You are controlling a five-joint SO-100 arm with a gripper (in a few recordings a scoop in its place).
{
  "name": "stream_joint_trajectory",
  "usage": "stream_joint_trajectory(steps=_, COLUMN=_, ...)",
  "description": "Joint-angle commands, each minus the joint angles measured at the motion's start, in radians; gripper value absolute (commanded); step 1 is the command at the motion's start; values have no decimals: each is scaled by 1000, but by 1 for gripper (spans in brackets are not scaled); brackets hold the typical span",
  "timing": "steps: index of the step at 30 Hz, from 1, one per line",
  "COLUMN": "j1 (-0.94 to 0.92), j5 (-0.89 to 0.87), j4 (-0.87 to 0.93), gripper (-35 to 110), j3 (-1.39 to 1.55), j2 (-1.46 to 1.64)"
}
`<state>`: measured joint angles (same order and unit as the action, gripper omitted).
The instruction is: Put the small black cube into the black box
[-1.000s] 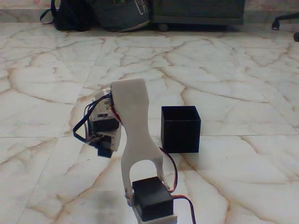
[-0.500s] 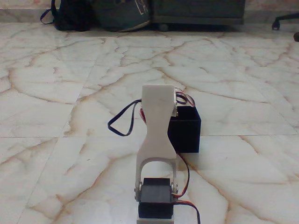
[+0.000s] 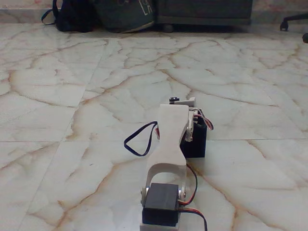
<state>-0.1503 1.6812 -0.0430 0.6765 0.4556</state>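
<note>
My white printed upper-arm link (image 3: pixel 169 139) rises from the black servo block (image 3: pixel 161 210) at my base and leans toward the matte black, thin-walled square box (image 3: pixel 198 140), which stands on the cream marble floor (image 3: pixel 72 144) just behind and to the right of me in the fixed view. The link covers most of the box; only its right part and a strip of the front face show. My wrist end, with a small white bracket and a dark screw head (image 3: pixel 179 100), sits directly over the box's opening, red and black cables looping out on either side.

My end effector is hidden behind my own link, so I cannot tell how far the fingers are parted or whether anything sits between them. The small black cube is likewise nowhere I can pick out — it may be in my grip above the box, or already down inside the hollow, but the frame does not settle that.

From the pose alone, I cannot say whether this is the placing step: wrist over the box, but no view of whether there is a cube in hand to let go. If the cube is in hand, placing it calls for keeping the fingers centred within the thin walls, parting them without nudging the rim, then lifting straight up so nothing drags the light box across the smooth floor.

Bags (image 3: pixel 103 14) and dark furniture lie far off at the back wall.
</note>
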Motion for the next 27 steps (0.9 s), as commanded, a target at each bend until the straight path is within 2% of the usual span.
stream_joint_trajectory(steps=1, j1=-3, j5=-17, j4=-17, gripper=7, j3=-55, j2=21)
stream_joint_trajectory(steps=7, j1=14, j5=-57, j4=9, gripper=7, j3=44, j2=126)
stream_joint_trajectory(steps=10, j1=48, j5=-143, j4=46, gripper=8, j3=299, j2=403)
stream_joint_trajectory(steps=13, j1=57, j5=-155, j4=60, gripper=8, j3=528, j2=604)
stream_joint_trajectory(steps=19, j1=69, j5=-176, j4=63, gripper=8, j3=1189, j2=1123)
stream_joint_trajectory(steps=27, j1=91, j5=-147, j4=80, gripper=8, j3=1651, j2=1454)
